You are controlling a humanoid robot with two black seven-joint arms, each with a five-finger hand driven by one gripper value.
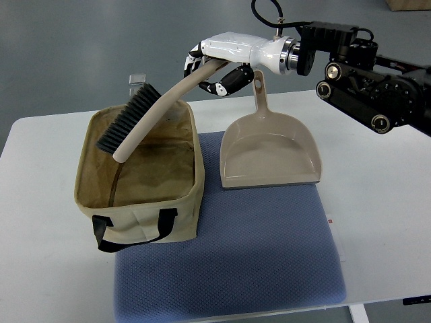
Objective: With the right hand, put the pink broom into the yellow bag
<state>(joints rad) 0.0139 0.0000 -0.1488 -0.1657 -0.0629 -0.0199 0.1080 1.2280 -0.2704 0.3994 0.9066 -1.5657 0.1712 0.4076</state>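
My right hand (210,69) comes in from the right edge and is shut on the handle of the pale pink broom (158,109). The broom hangs tilted, its dark bristle head (128,120) low and to the left, over the open mouth of the yellowish fabric bag (145,214). The broom's head is at about the height of the bag's rim, above its far left part. The bag stands upright on the left of a blue mat, with black handles at the front. My left arm does not show.
A matching pale pink dustpan (271,153) lies flat on the blue mat (236,262), right of the bag, its handle pointing away. The mat lies on a white table (384,202). A small clear object (137,81) stands behind the bag.
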